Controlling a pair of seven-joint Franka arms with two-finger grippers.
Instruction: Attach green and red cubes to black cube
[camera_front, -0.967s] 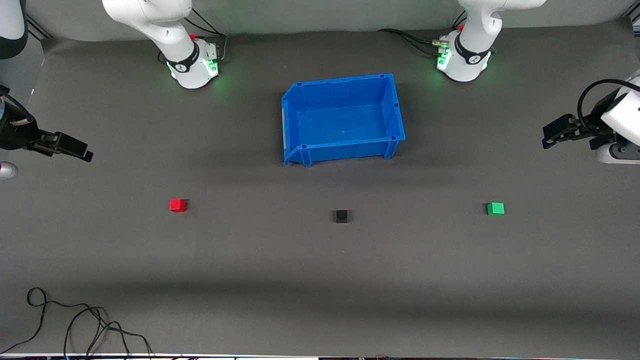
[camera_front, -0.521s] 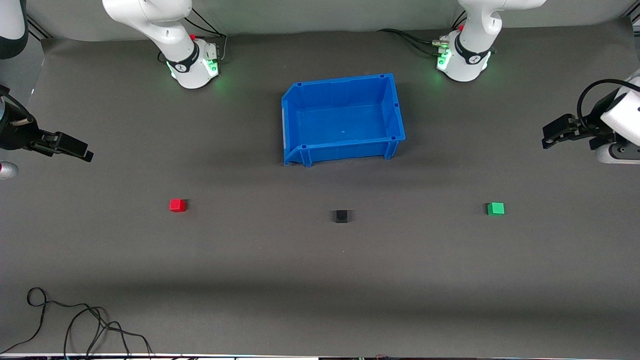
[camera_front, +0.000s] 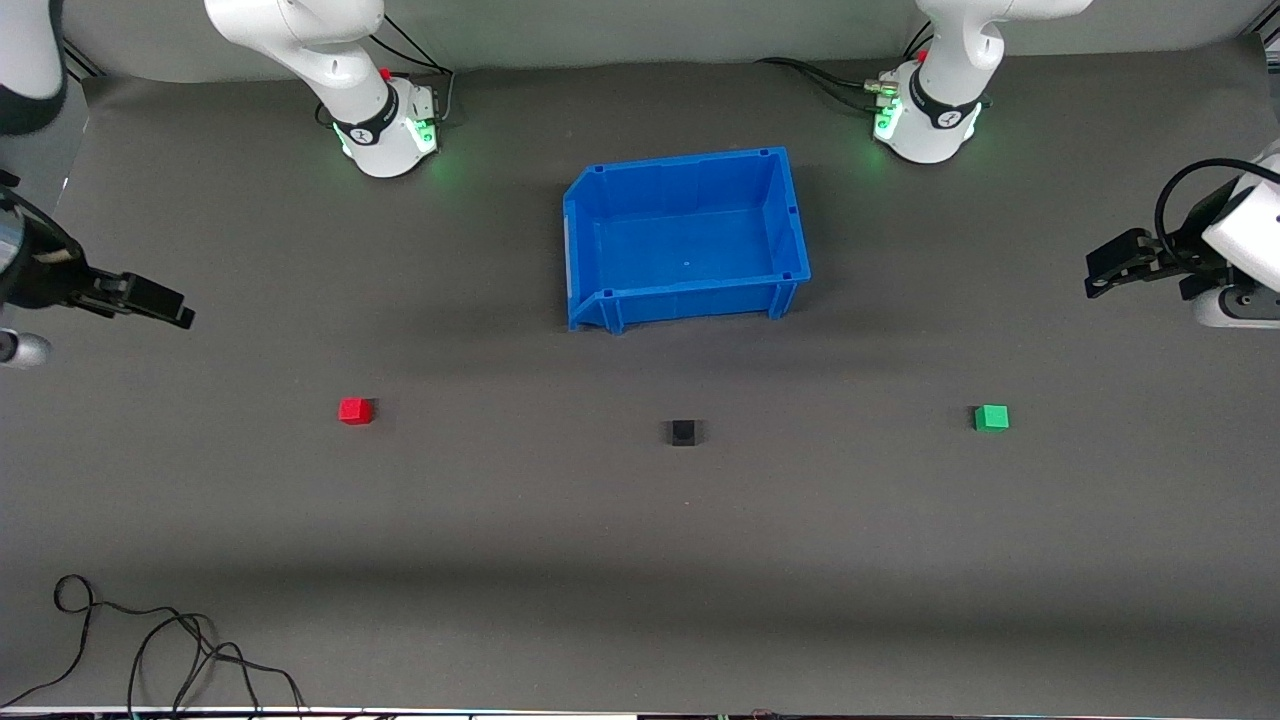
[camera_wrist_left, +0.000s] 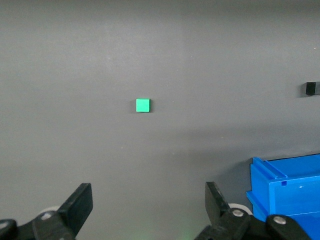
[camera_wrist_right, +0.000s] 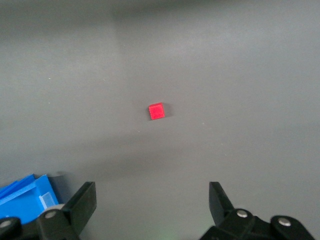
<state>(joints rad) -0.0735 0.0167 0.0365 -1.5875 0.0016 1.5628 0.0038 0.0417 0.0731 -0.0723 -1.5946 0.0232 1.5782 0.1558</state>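
Note:
Three tiny cubes lie apart in a row on the dark table, nearer the front camera than the blue bin. The red cube (camera_front: 354, 410) (camera_wrist_right: 156, 111) is toward the right arm's end. In the middle sits the black cube (camera_front: 682, 432) (camera_wrist_left: 311, 88), and the green cube (camera_front: 991, 417) (camera_wrist_left: 143, 105) is toward the left arm's end. My right gripper (camera_front: 172, 306) (camera_wrist_right: 152, 194) hangs open and empty above the table edge at its end, well off from the red cube. At the other end my left gripper (camera_front: 1098, 278) (camera_wrist_left: 147, 195) is open and empty too, away from the green cube.
The blue bin (camera_front: 685, 300) (camera_wrist_left: 280, 192) (camera_wrist_right: 22, 196) stands mid-table, nearer the arm bases (camera_front: 388, 135) (camera_front: 928, 125), with nothing in it. A loose black cable (camera_front: 150, 650) lies at the front edge toward the right arm's end.
My right gripper has come down slightly over the table. The left arm and all three cubes have stayed put.

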